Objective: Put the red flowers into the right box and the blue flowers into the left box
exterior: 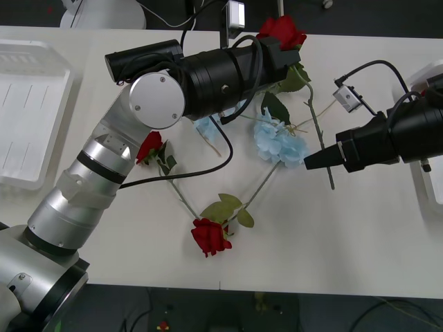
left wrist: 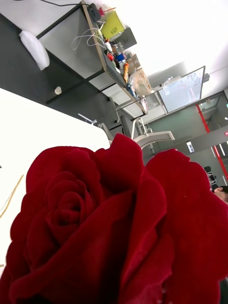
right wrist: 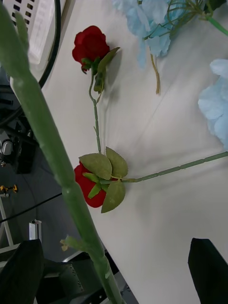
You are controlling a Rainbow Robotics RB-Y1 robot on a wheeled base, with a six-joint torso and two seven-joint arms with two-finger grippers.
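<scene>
Two grippers share one deep-red artificial rose (exterior: 282,30) at upper centre: the left gripper (exterior: 280,48) clasps beneath the bloom, the right gripper (exterior: 309,162), jaws parted, flanks its thin green stem (right wrist: 52,156). Light and floppy; grip low on the stem.

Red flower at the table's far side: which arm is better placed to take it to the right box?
Right, probably. The right gripper is open around the stem of the red flower, and the right box lies beside that arm. The left gripper is at the bloom, reaching far across.
</scene>
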